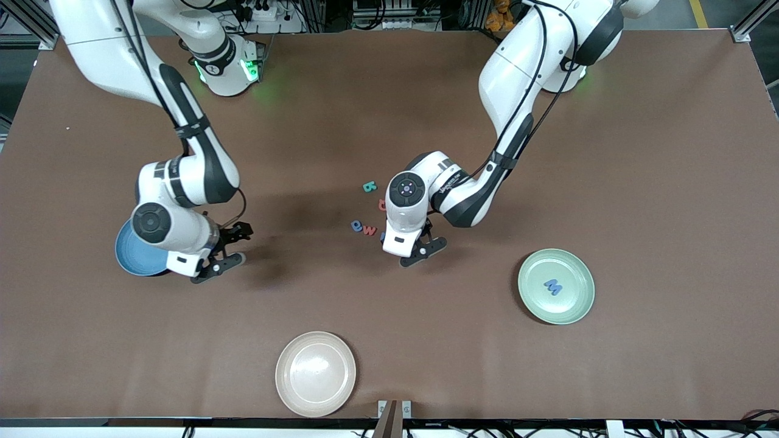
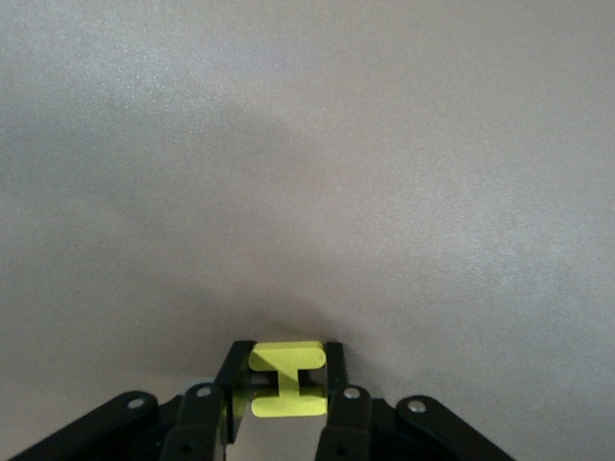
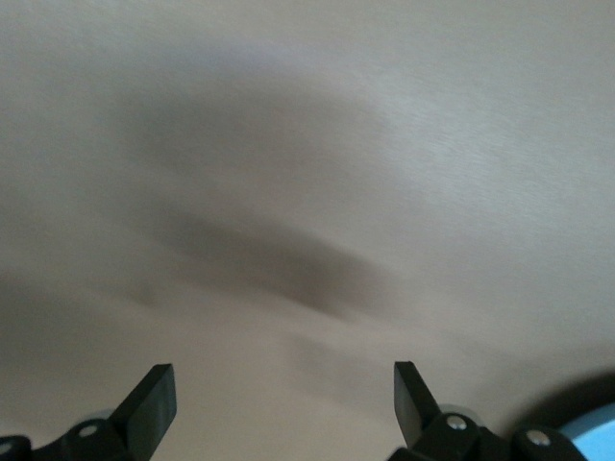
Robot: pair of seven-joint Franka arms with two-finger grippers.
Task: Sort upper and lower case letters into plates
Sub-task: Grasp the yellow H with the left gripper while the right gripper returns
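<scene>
Yellow foam shows between the fingers of the left gripper: it pinches a yellow letter, shaped like an H or I, low at the brown table. In the front view this gripper sits just beside the loose letters, on the side nearer the camera.

Taking the green plate as landmark: it lies toward the left arm's end of the table and holds a blue M. The loose letters lie toward the right arm's end from it and farther from the camera: a teal letter, a red one partly hidden by the left wrist, a blue one and a red w. A beige plate lies nearer the camera than the green plate. The blue plate lies well apart, at the right arm's end, partly under that arm.

The right gripper hangs beside the blue plate, fingers spread wide, holding nothing.
</scene>
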